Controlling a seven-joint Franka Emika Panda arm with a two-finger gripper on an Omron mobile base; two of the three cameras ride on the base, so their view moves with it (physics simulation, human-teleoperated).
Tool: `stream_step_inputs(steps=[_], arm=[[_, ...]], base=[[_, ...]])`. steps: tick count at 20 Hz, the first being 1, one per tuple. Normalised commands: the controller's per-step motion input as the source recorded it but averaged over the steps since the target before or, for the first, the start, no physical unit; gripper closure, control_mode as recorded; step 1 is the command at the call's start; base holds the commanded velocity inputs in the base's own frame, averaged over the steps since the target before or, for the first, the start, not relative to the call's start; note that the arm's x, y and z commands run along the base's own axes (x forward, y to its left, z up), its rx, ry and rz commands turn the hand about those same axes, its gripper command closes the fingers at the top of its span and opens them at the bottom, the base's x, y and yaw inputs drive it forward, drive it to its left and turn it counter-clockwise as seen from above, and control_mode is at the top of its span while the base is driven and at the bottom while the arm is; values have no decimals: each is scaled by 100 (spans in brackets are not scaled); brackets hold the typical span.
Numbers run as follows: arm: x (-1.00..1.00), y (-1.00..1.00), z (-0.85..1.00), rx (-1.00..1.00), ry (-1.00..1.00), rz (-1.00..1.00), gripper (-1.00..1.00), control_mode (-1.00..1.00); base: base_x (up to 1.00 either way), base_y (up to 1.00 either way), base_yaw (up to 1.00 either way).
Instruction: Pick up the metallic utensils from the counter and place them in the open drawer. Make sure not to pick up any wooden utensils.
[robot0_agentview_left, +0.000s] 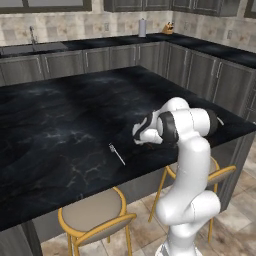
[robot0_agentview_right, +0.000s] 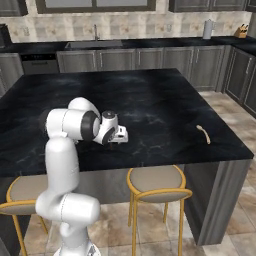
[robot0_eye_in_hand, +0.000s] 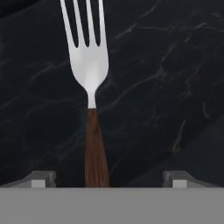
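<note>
Wide-spread pincer (robot0_eye_in_hand: 109, 181) astride brown-handled fork (robot0_eye_in_hand: 89, 87) on black counter (robot0_eye_in_hand: 175, 65)

even soft rendered light, faint sheen on counter (robot0_agentview_left: 60, 125), slightly blurry, low-res.

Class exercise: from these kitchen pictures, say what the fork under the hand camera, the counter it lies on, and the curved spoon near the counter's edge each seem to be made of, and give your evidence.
Fork: head looks like polished metal, silver with a soft sheen; handle looks like dark brown wood, faintly grained.
Counter: glossy black stone, apparently marble, with thin white veins.
Spoon: probably wood, a uniform matte tan; too small for certainty.
</note>
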Motion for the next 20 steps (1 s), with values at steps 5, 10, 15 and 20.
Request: stream_step_inputs(steps=[5, 10, 15, 20], arm=[[25, 0, -68, 0, 6, 0, -100, -100], [18, 0, -71, 0, 3, 0, 100, -100], [11, 0, -20, 0, -9, 0, 100, -100], [-2, 0, -2, 0, -10, 0, 100, -100]], base=[[0, 0, 0], [0, 0, 0], [0, 0, 0], [0, 0, 0]])
